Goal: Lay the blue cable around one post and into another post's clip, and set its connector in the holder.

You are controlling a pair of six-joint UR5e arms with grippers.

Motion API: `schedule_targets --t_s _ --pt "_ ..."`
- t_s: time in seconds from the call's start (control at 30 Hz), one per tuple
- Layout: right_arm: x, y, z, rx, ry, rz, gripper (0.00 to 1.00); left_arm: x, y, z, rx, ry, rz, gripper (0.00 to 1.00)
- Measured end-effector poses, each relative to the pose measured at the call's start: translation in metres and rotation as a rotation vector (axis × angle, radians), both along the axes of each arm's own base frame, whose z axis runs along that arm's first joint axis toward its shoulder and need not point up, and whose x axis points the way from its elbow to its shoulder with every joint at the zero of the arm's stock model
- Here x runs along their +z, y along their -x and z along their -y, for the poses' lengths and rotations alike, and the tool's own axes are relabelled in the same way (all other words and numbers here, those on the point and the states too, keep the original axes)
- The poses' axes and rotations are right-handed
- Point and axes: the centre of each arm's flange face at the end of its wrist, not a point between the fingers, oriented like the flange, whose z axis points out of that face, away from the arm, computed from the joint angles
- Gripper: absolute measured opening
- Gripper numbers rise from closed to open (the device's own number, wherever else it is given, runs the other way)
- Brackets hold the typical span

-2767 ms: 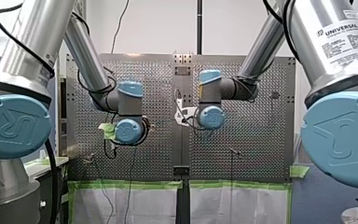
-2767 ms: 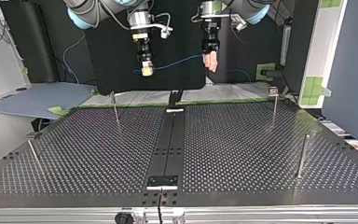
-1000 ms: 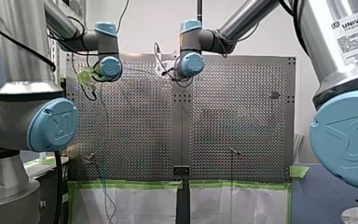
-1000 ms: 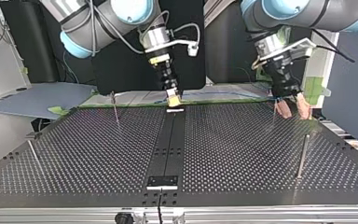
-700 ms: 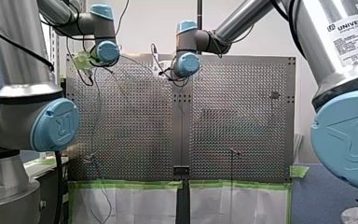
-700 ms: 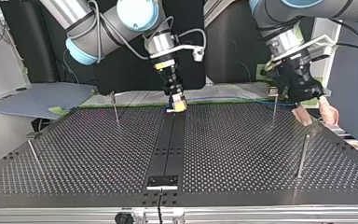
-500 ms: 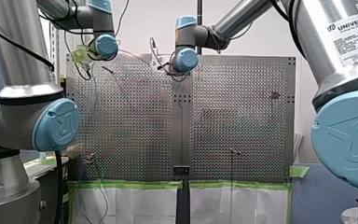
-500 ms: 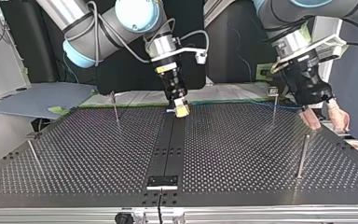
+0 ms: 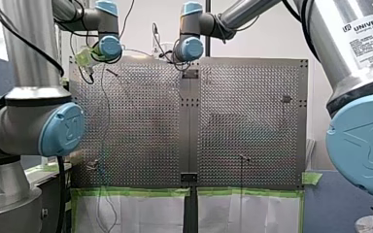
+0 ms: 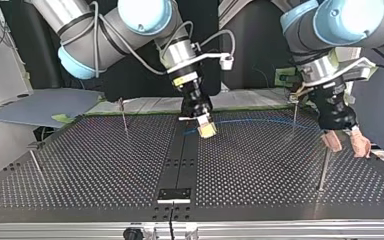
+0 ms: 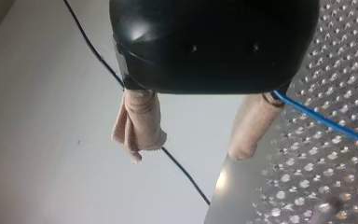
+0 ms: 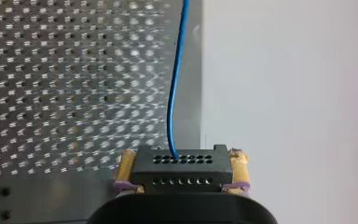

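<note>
In the right wrist view my right gripper (image 12: 182, 161) is shut on the black connector (image 12: 182, 173), which sits between its yellow pads. The blue cable (image 12: 172, 93) leaves the connector's face. In the top view that gripper (image 10: 207, 131) hangs low over the table's dark centre strip (image 10: 180, 160). The cable (image 10: 260, 120) arcs from it toward the view's right and up to my left gripper (image 10: 346, 145). My left gripper (image 11: 189, 156) stands open with beige padded fingers (image 11: 140, 121). The cable (image 11: 321, 120) passes by the root of one finger, not between the tips.
Thin posts stand on the perforated table (image 10: 80, 170): one (image 10: 324, 167) just below my left gripper, one (image 10: 123, 116) at the back left, one (image 10: 36, 167) at the far left. A small black holder (image 10: 175, 194) sits on the centre strip near the front edge.
My right gripper has carried the connector nearer the camera, along the centre strip. My left gripper has swung toward the top view's right and lower, beside the right post.
</note>
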Motion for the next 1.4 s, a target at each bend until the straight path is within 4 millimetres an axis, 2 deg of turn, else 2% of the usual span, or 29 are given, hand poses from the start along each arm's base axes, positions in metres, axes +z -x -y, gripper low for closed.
schedule_targets --t_s 0.13,0.23,0.7,0.97,1.13,1.4 --pt "0.013 -0.003 0.002 0.003 0.015 0.026 0.0 0.014 -0.004 -0.012 -0.002 0.011 0.008 1.0" --pt "0.02 -0.008 0.005 0.006 0.029 0.042 0.0 0.018 -0.005 -0.022 -0.003 0.011 -0.006 1.0" --pt "0.01 -0.049 0.006 0.038 0.048 0.016 0.0 0.006 -0.016 -0.065 -0.005 0.019 -0.094 1.0" --pt "0.021 -0.064 0.002 0.053 0.067 0.027 0.0 0.002 -0.038 -0.091 -0.009 0.04 -0.087 1.0" --pt "0.014 -0.078 0.001 0.065 0.06 0.009 0.0 0.002 -0.059 -0.11 -0.019 0.06 -0.072 1.0" --pt "0.012 -0.093 0.001 0.079 0.055 0.0 0.0 0.018 -0.077 -0.115 -0.077 0.082 -0.004 1.0"
